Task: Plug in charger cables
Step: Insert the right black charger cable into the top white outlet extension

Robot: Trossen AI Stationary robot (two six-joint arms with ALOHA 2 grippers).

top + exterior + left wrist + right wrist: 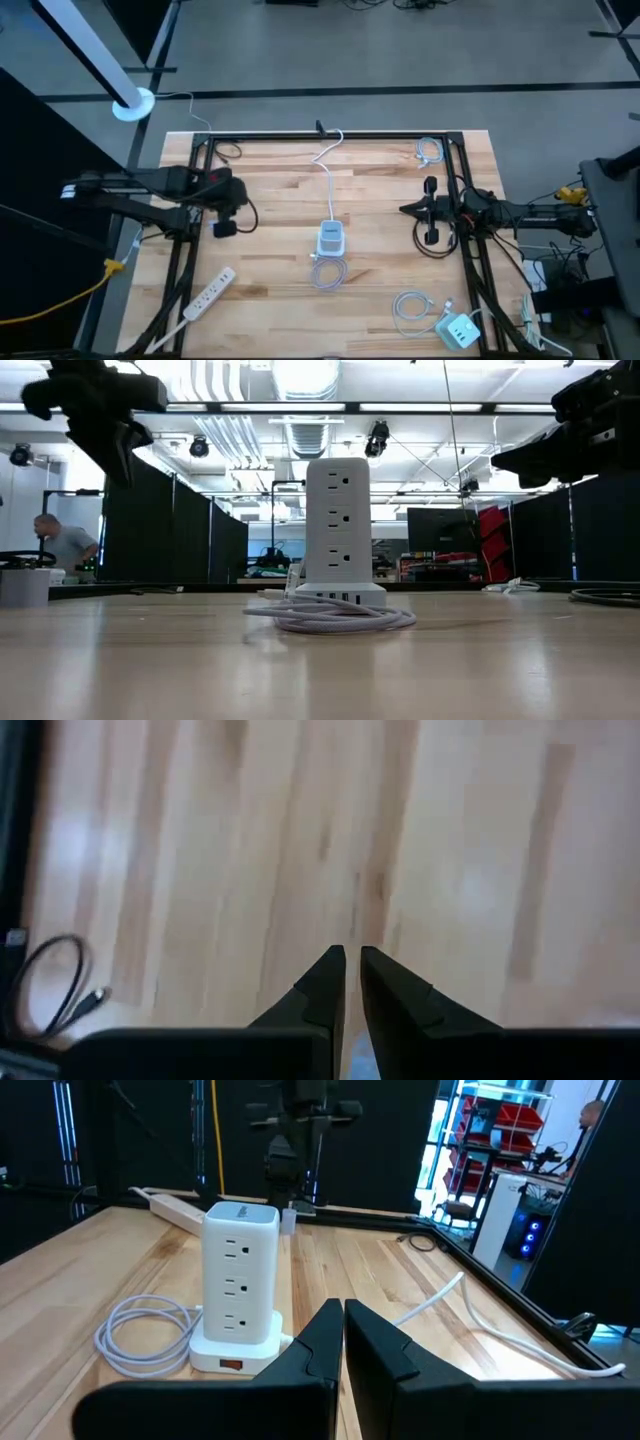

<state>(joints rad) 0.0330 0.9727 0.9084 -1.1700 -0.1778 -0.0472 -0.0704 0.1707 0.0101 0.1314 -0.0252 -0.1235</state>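
Note:
A white cable (327, 272) lies coiled on the table against the near side of the white socket tower (331, 238); it also shows in the low view (335, 618) and the right wrist view (140, 1335). More white cable coils lie at the far right (430, 152) and near right (410, 310). A black cable loop (50, 985) lies by the left arm. My left gripper (352, 965) is shut and empty, pointing down above bare wood at the table's left (225, 225). My right gripper (342, 1315) is shut and empty, held level to the right of the tower (405, 209) and pointing at it.
The tower's white lead (330, 160) runs to the far edge. A long white power strip (210, 292) lies near left, and a white charger block (458, 330) near right. A black cable loop (435, 245) lies under the right arm. A dark frame (330, 136) rims the table.

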